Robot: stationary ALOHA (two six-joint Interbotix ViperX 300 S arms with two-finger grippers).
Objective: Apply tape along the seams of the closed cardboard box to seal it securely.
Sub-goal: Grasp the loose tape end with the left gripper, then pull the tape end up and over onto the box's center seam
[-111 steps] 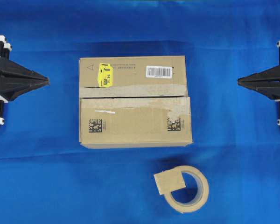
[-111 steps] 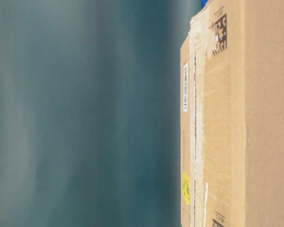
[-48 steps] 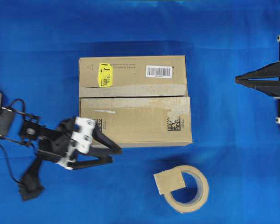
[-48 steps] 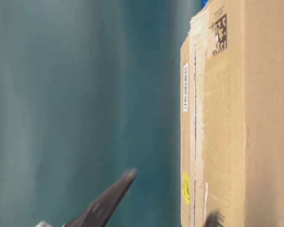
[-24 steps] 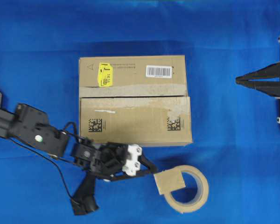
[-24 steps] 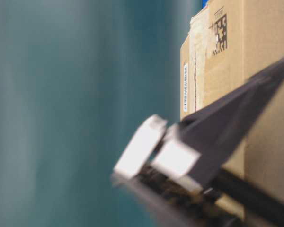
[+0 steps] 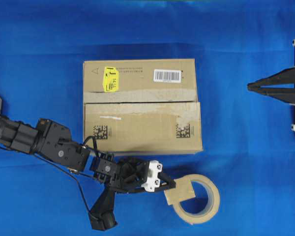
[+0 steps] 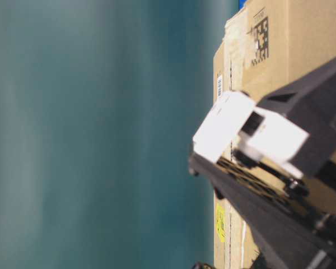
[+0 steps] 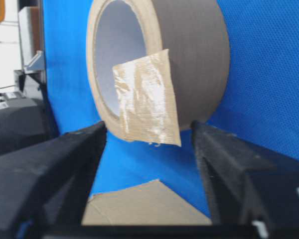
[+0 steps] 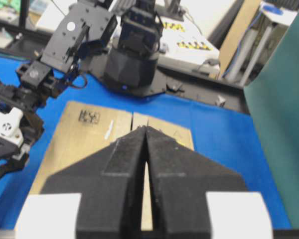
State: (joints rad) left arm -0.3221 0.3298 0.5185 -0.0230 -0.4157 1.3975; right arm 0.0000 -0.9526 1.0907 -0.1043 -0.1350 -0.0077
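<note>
From the left, our left gripper [image 7: 171, 185] spreads wide around the tape [image 7: 179, 191] tab on the roll [image 7: 199, 199], ready to pinch it, while the cardboard box [image 7: 142, 113] waits behind with its seams [image 7: 140, 102] unsealed, and our right gripper [image 7: 250, 87] rests pinched together, empty.

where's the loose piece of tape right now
In the overhead view the tape sits low and right of centre, stuck on the beige roll, below the cardboard box. The left gripper, open, is right at its left edge.
</note>
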